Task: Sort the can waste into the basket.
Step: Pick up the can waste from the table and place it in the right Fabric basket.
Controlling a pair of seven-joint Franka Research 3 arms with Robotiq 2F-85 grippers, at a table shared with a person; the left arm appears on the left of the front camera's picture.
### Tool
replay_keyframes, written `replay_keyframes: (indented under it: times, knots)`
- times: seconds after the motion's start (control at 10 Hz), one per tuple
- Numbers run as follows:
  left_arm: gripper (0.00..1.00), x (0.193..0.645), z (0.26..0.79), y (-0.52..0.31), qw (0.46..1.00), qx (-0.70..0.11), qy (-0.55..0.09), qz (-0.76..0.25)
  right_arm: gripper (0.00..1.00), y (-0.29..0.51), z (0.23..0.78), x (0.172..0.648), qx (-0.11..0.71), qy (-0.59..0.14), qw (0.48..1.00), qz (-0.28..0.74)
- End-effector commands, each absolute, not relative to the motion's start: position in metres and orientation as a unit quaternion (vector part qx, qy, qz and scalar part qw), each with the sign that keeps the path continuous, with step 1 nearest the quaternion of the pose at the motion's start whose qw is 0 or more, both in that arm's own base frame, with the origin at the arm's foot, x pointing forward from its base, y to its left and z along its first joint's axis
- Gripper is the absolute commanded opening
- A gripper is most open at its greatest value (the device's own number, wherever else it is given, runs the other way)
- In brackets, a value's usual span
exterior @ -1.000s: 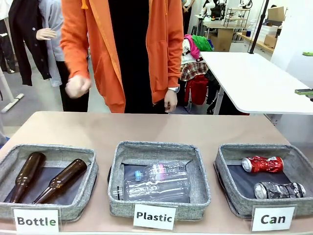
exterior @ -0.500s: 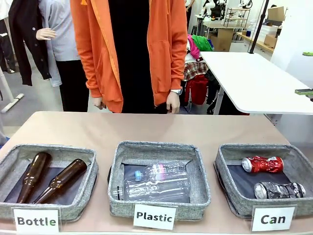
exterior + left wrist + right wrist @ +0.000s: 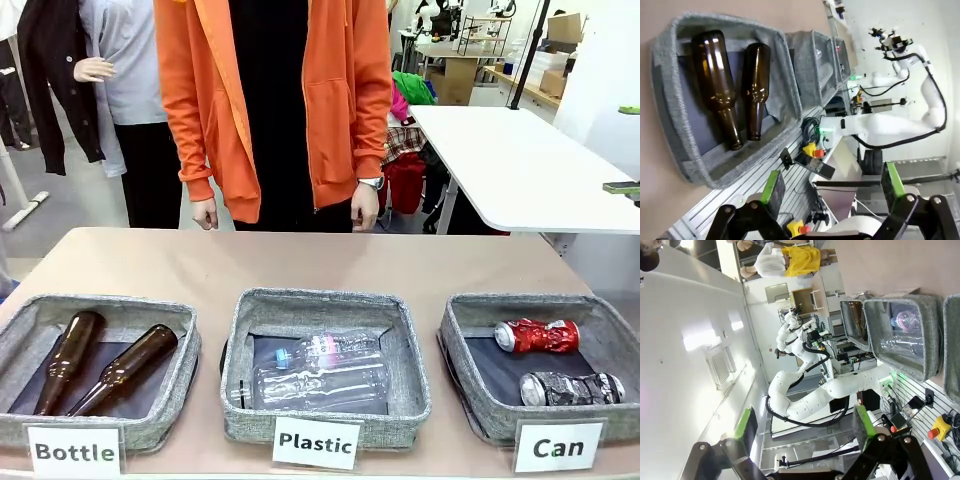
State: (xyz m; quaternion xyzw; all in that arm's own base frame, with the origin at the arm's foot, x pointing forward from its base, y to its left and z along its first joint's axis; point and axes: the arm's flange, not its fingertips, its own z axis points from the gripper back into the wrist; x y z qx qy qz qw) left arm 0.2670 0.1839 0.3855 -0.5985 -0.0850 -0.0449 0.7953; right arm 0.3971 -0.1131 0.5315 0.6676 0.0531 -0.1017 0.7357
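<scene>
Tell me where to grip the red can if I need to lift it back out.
Take the red can across its crumpled middle, coming from above. It lies on its side in the Can basket, silver ends pointing sideways, so its walls probably block a side approach.

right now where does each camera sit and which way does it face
Front view: fixed on the robot's side, facing across the table at the person; three baskets in a row, two cans in the Can basket.
Left wrist view: rolled sideways off the table's near edge; own left gripper, jaws open, the other arm behind.
Right wrist view: rolled likewise; own right gripper, jaws open, the other arm beyond.
Shared: the brown bottles in the Bottle basket, front and left wrist.
</scene>
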Motion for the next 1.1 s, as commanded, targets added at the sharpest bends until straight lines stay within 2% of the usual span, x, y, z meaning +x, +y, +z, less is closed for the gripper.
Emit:
replay_keyframes:
  times: [0.0, 1.0]
  knots:
    - [1.0, 0.261, 0.3786, 0.1791, 0.795, -0.598, -0.093, -0.028, 1.0, -0.1167, 0.5328, 0.3969, 0.666, 0.05, 0.739, -0.09]
    - [1.0, 0.267, 0.3855, 0.1839, 0.795, -0.599, -0.085, -0.045, 1.0, -0.1167, 0.5328, 0.3969, 0.666, 0.05, 0.739, -0.09]
